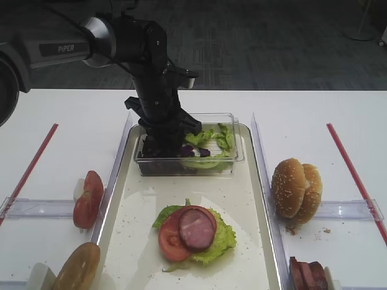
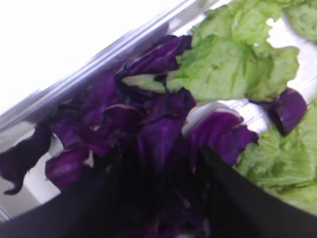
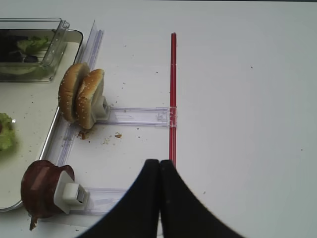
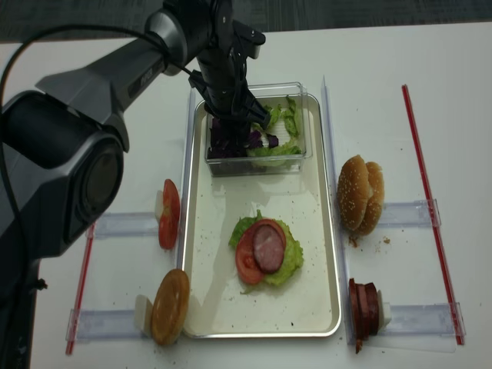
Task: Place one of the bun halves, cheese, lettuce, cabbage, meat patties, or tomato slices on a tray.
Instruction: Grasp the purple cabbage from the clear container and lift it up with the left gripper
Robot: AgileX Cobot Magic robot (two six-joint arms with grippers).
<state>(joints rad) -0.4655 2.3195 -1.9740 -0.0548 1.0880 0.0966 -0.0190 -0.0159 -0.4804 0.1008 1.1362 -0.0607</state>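
All my views show inside the clear box [image 1: 184, 148]. Purple cabbage [image 2: 148, 129] lies between my left jaws [image 2: 156, 198], which stand apart around it; I cannot tell if they grip.

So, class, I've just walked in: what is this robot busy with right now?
The left gripper is down inside the small clear plastic box at the far end of the long cream-white tray, its fingers either side of the shredded dark purple cabbage. Ruffled green lettuce, a red tomato slice and a pinkish-brown meat patty already lie stacked on the tray. The right gripper rests shut over the white table, away from the food.
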